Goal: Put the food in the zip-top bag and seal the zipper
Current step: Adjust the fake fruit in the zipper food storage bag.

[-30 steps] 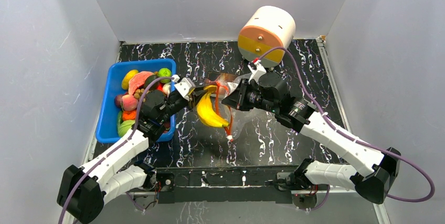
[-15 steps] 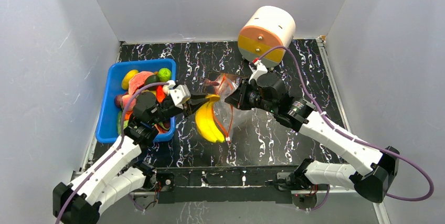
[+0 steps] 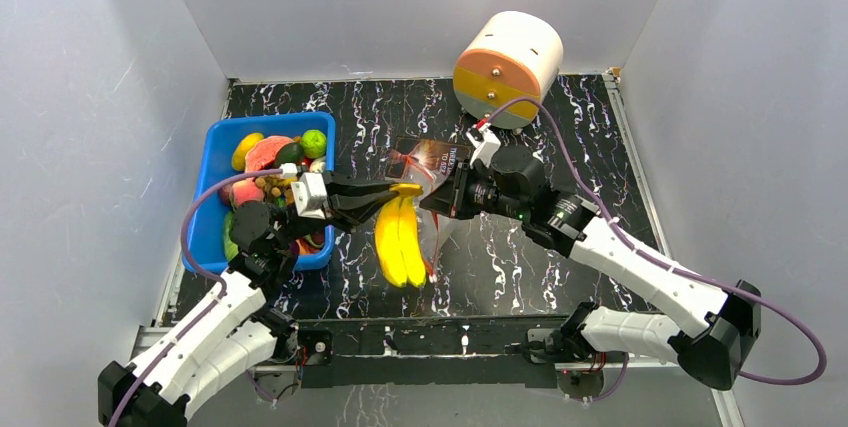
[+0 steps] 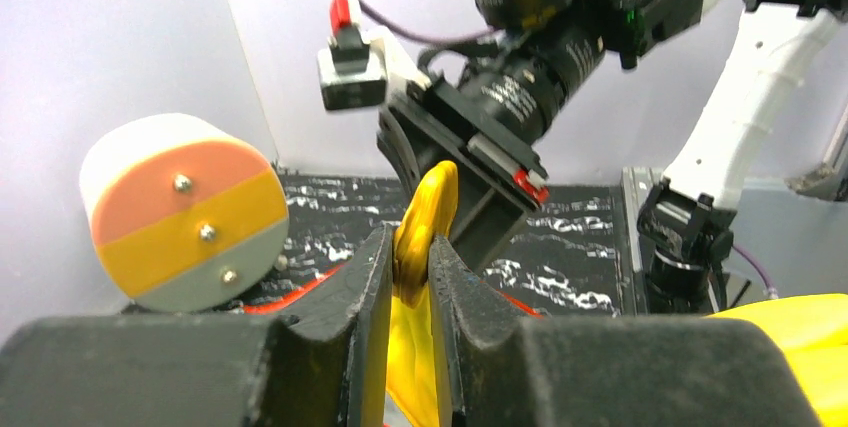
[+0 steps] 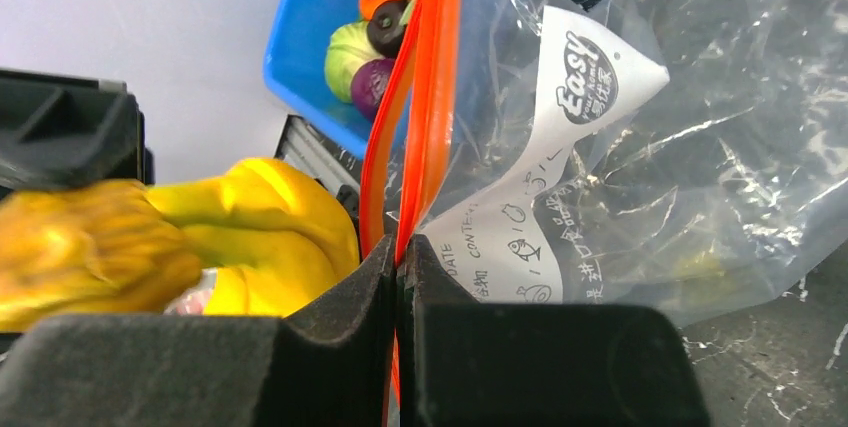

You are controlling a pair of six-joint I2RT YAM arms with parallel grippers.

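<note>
Only the right wrist view shows the right pincer (image 5: 398, 247) clamped shut on the zipper (image 5: 432, 97) of the zip-top bag (image 5: 660, 147). The left pincer (image 4: 408, 247) pinches the banana (image 3: 400, 242) by its stem. The blue bin (image 3: 213, 152) holds mixed food (image 3: 265, 159).

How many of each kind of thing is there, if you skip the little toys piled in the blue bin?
Grippers: 2, the left gripper and the right gripper
Yellow banana bunch: 1
Clear zip-top bag: 1
Blue bin: 1
Round striped drum: 1
Dark printed card: 1
Total: 7
</note>
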